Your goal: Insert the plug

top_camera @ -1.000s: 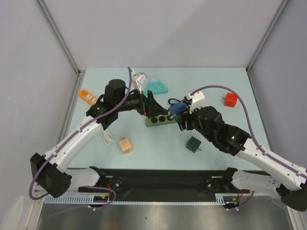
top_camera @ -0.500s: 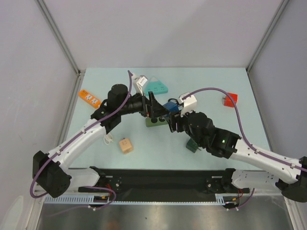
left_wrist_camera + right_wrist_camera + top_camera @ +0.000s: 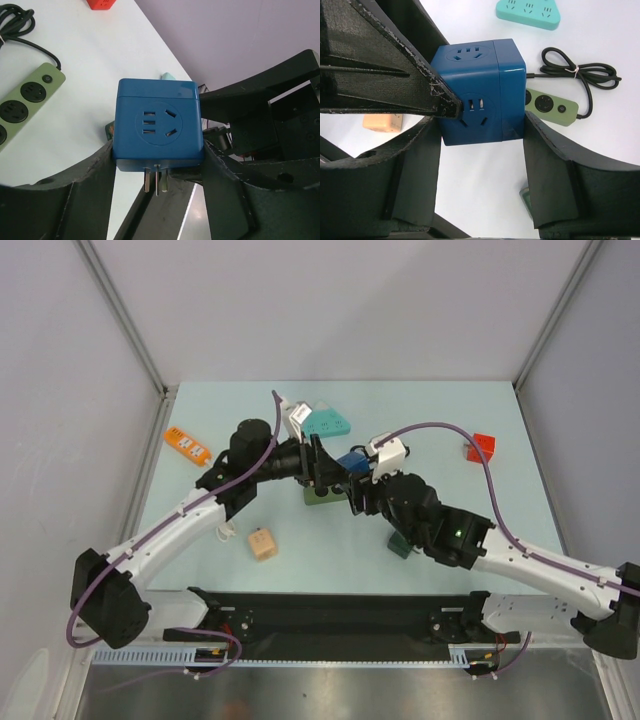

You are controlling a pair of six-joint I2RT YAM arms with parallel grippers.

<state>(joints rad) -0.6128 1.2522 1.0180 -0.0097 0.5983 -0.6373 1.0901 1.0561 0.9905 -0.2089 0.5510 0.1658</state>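
the rigid, likely light, slick-sided plug cube [image 3: 157, 122] is clamped on flat opposite faces by the left gripper [image 3: 157, 150] and right gripper [image 3: 481, 125], prongs [image 3: 156, 181] clear.

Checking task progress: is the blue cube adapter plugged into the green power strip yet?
Out. The blue cube adapter shows bare prongs, apart from the green power strip.

no legible text or numbers on blue plug cube [image 3: 157, 125] or elsewhere
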